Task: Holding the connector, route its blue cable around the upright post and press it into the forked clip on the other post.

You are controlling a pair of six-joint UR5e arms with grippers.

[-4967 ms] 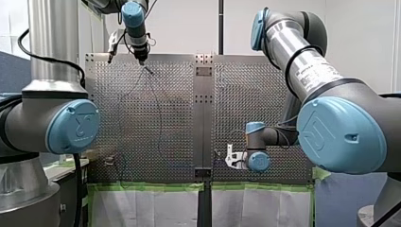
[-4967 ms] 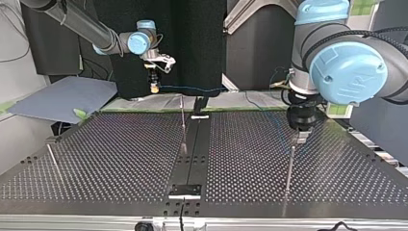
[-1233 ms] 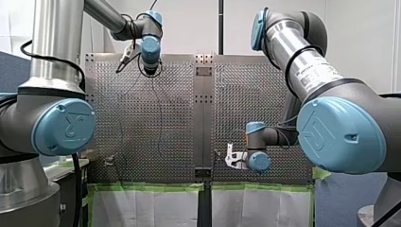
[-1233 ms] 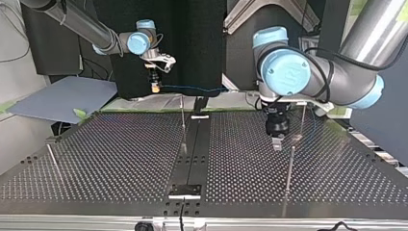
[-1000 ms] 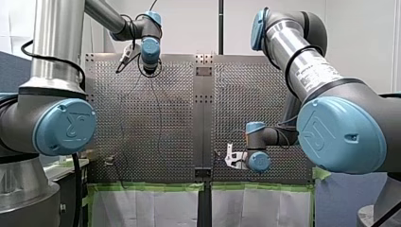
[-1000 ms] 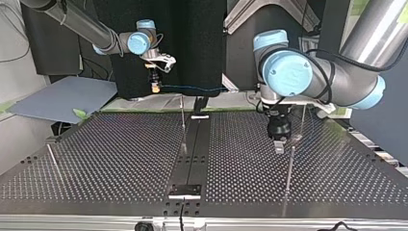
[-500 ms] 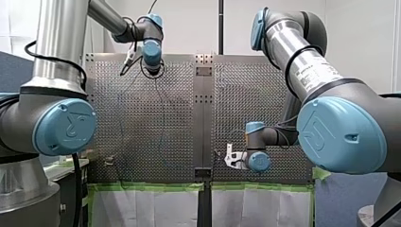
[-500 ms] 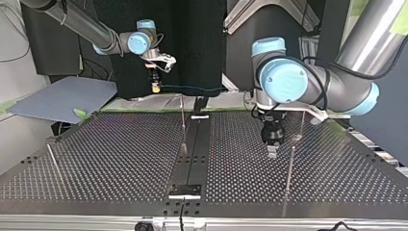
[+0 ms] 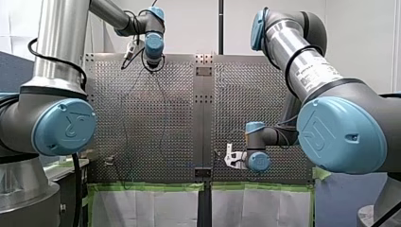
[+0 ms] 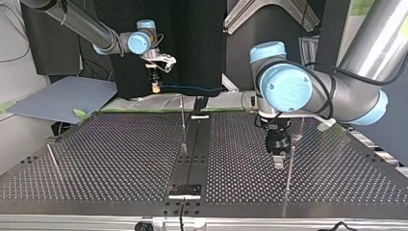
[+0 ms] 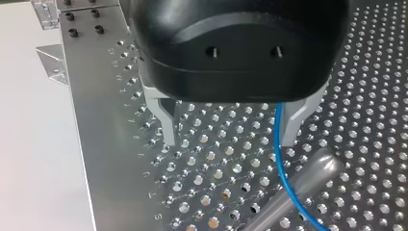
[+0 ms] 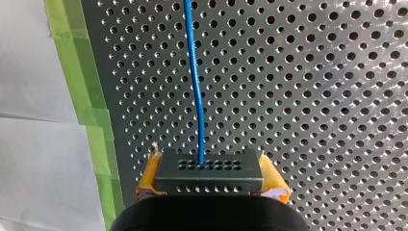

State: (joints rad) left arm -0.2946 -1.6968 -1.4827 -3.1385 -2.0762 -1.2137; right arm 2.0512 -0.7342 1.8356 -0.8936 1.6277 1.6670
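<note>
The thin blue cable (image 11: pixel 276 154) could be slipped off the grey metal post (image 11: pixel 315 171), since it is run unclamped through the wide-open left gripper (image 11: pixel 230 139).

**Connector** (image 12: pixel 209 171): dark grey rectangular block with two rows of small holes on its face. It sits level, clamped between the yellow pads of my right tool (image 12: pixel 210 179), above the perforated counter (image 12: pixel 337 96).

**Blue cable** (image 12: pixel 195 72): thin and glossy. It leaves a middle hole of the connector and runs nearly straight ahead over the counter. In the left wrist view it curves across the upright post; contact cannot be told.

**Upright post** (image 11: pixel 308 179): plain round metal rod with a domed tip, standing on the counter.
</note>
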